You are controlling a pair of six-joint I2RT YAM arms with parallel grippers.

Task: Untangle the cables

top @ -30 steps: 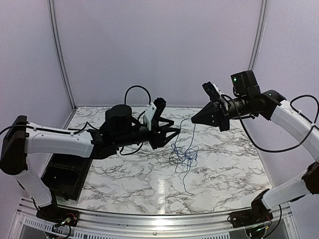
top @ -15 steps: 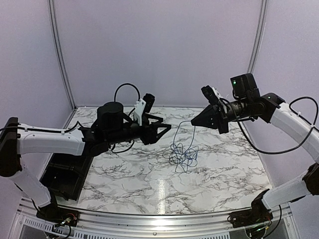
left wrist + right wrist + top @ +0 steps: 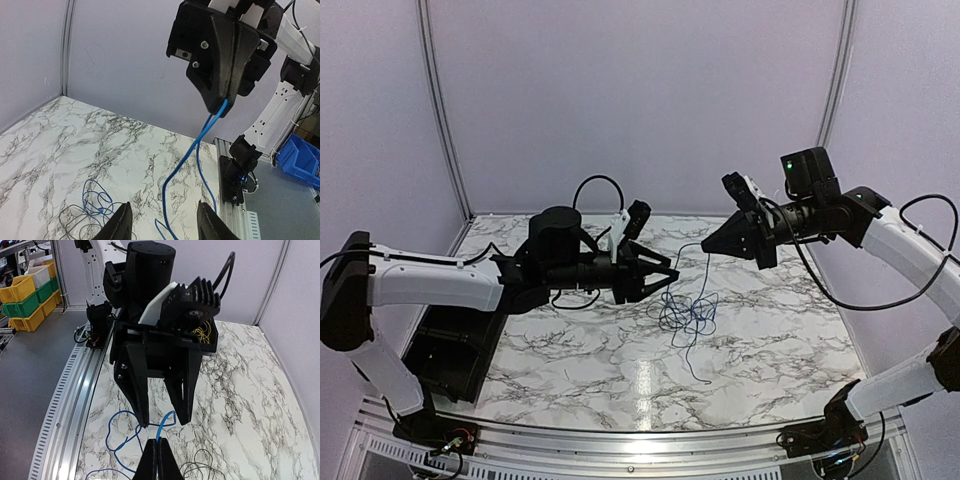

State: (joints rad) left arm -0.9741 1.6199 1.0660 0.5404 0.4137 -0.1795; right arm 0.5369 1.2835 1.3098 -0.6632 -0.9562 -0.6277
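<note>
Noted a black bin (image 3: 445, 355) at the near left edge of the marble worktop (image 3: 580, 370); too dark inside to read from above, but through the right wrist camera made out yellow cable (image 3: 201, 333) bunched in it. Farther in, found the cables (image 3: 688, 315) heaped mid-worktop, blue and black loops tangled together. Just above and left of the heap, saw the left hand (image 3: 670, 280) partly open, gripping nothing, with a blue cable (image 3: 187, 155) running between its fingers (image 3: 122, 222). Beyond, saw the right hand (image 3: 708, 243) pinched fully closed on that blue cable, the strand hanging from its tip down to the pile. Off the worktop, spotted yellow bins (image 3: 17, 287), green bins (image 3: 45, 291) and a blue bin (image 3: 300, 160), contents unreadable.
</note>
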